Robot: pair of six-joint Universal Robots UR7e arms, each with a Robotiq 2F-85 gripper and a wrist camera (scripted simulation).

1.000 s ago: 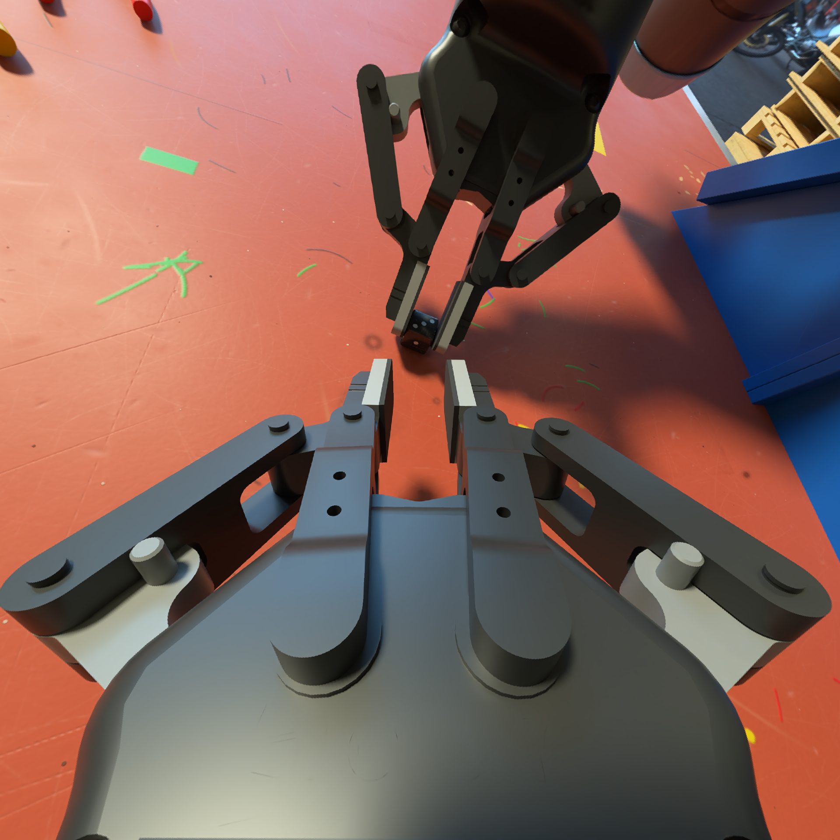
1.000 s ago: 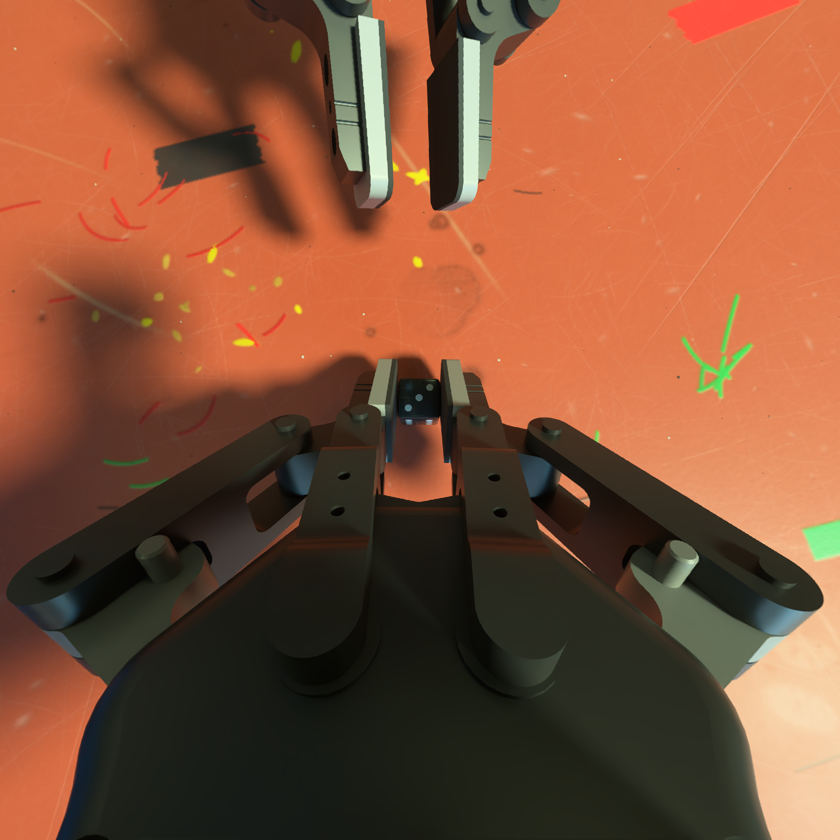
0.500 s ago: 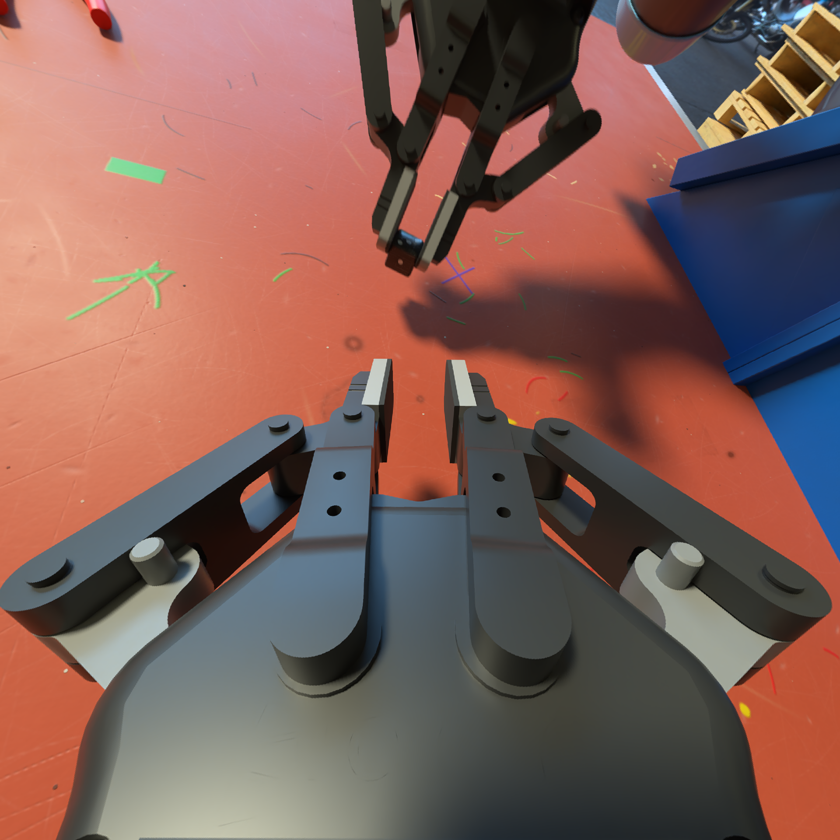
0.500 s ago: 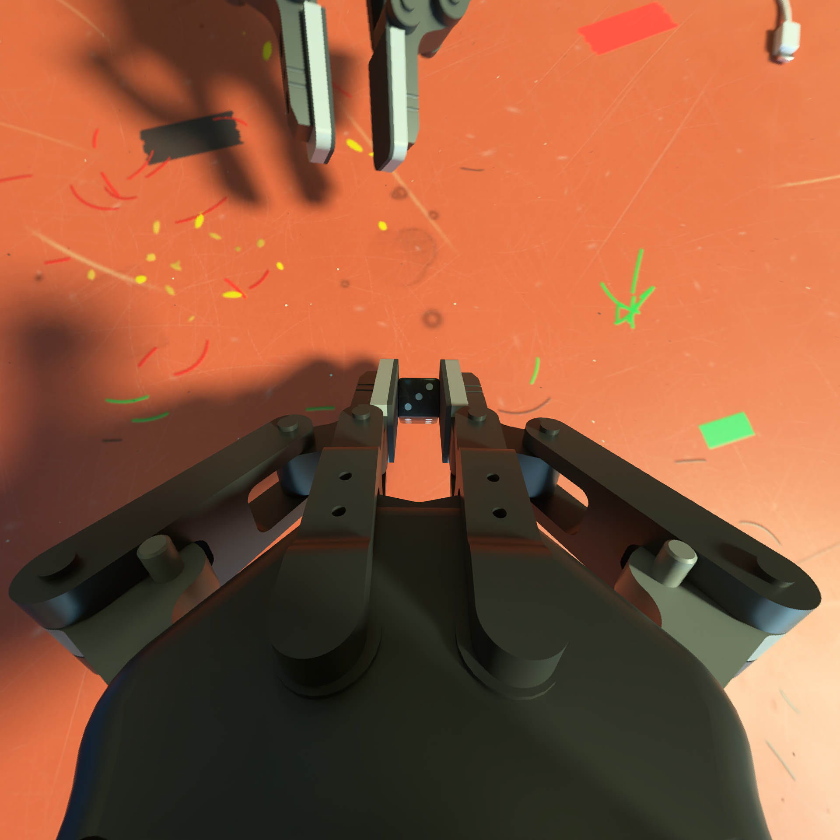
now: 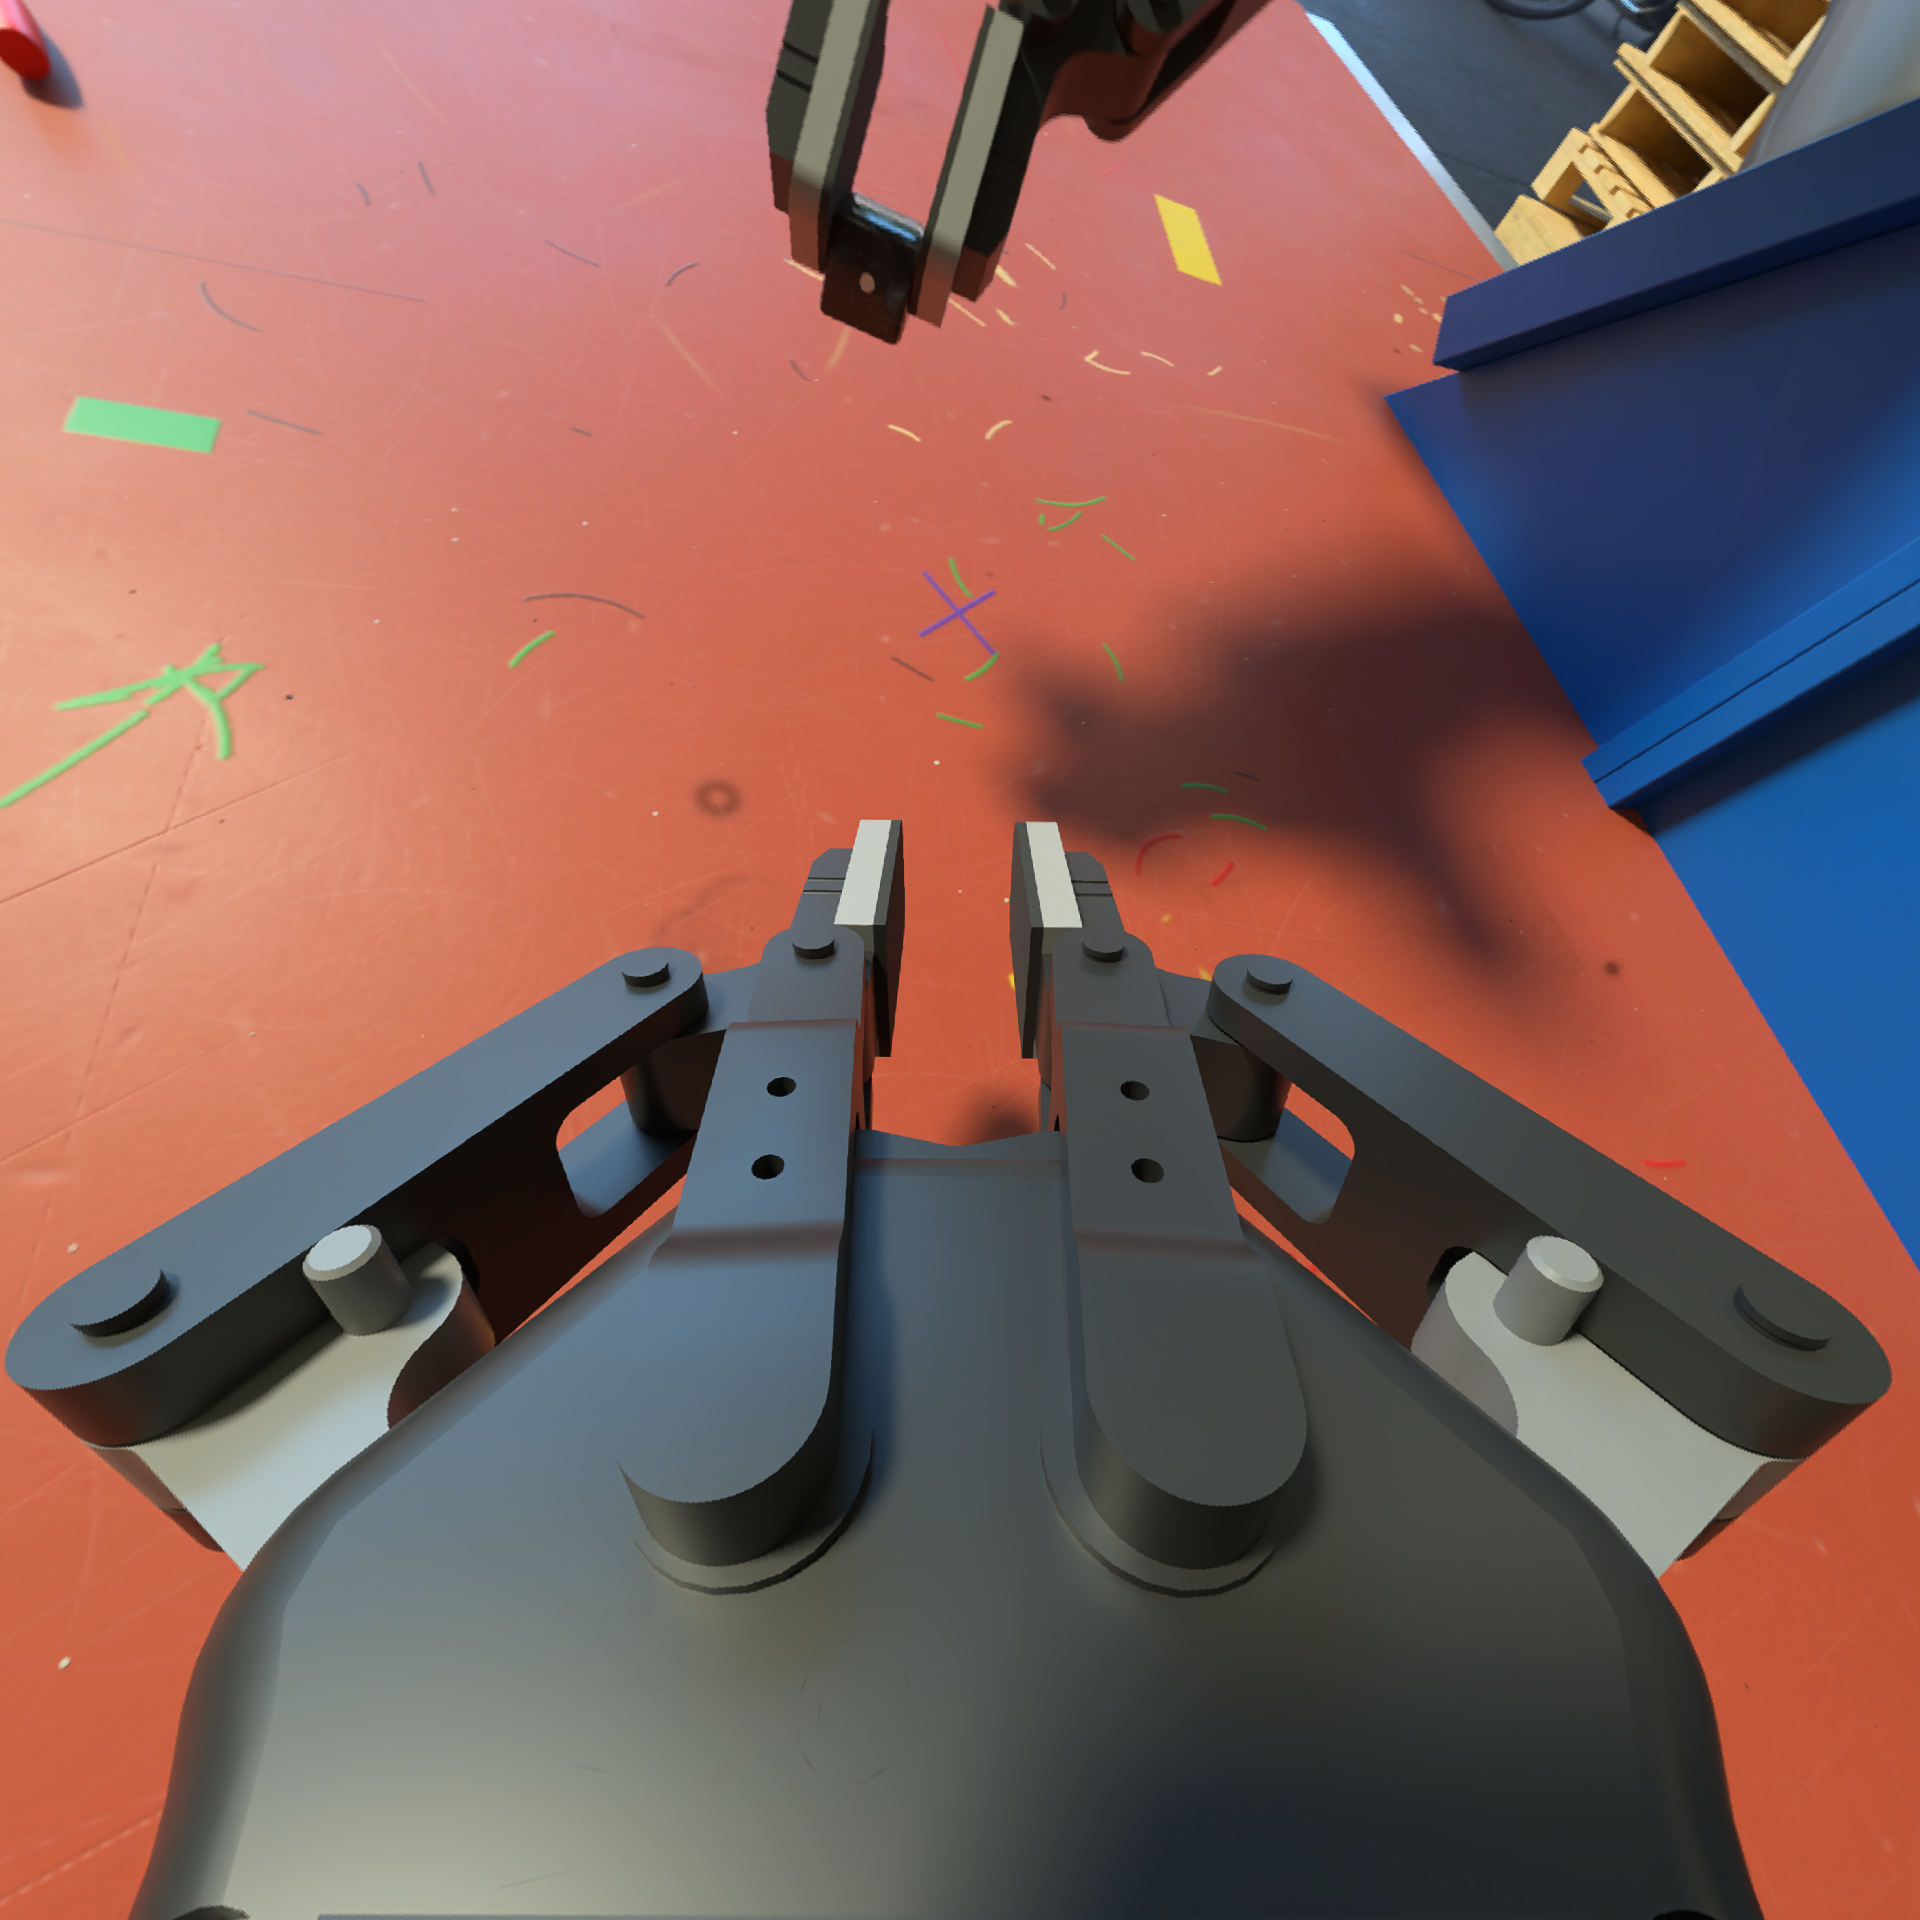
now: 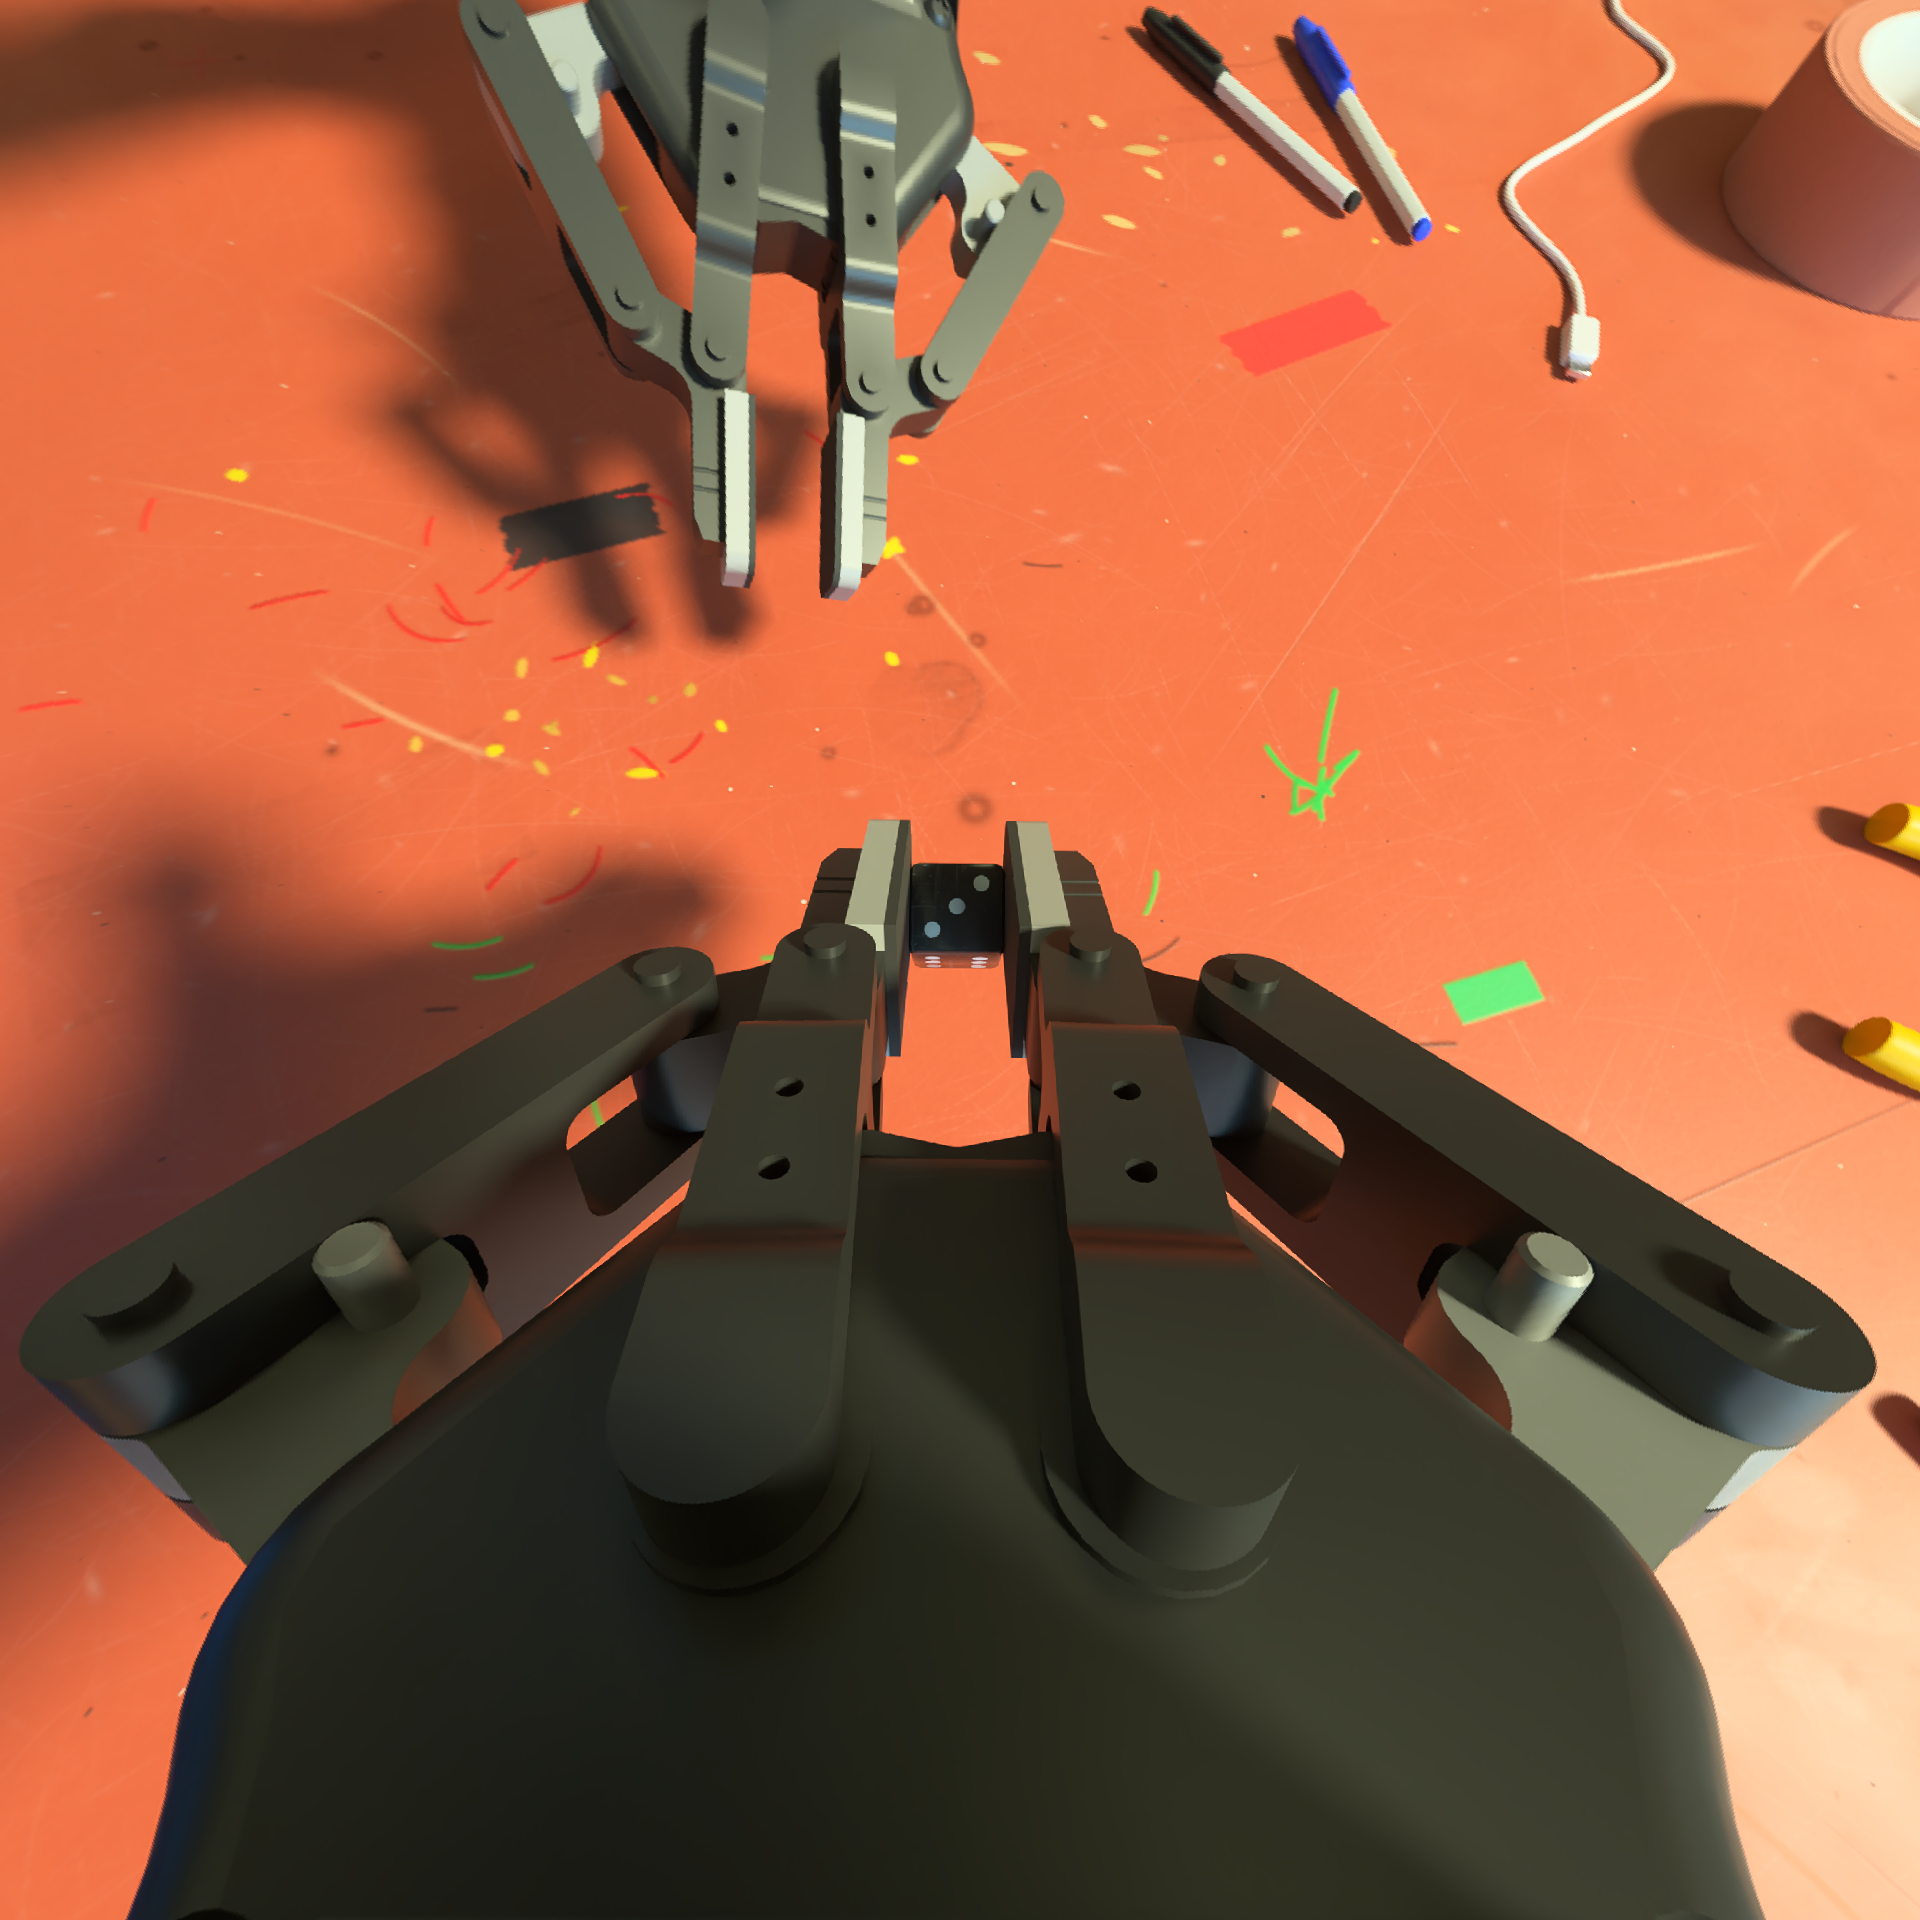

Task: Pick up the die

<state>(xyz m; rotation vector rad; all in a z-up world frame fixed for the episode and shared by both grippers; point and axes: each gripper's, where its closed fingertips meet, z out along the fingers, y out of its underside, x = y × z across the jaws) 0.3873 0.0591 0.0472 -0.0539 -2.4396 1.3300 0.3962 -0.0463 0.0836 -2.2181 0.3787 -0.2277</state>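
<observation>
Above the bench [image 6: 1455, 623], right gripper [image 6: 956, 894] pinches the die [image 6: 956, 906], lift underway; left gripper [image 5: 954, 883], jaws slightly apart & empty. Next: hold grip steady.

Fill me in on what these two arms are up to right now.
The right gripper is shut on a small black die, pinched between its two pads and held clear above the red table. The left gripper holds nothing; its fingers sit a little apart with only table showing between them, and it hovers opposite the right one. Two markers, a white cable and a roll of tape lie untouched farther off.
</observation>
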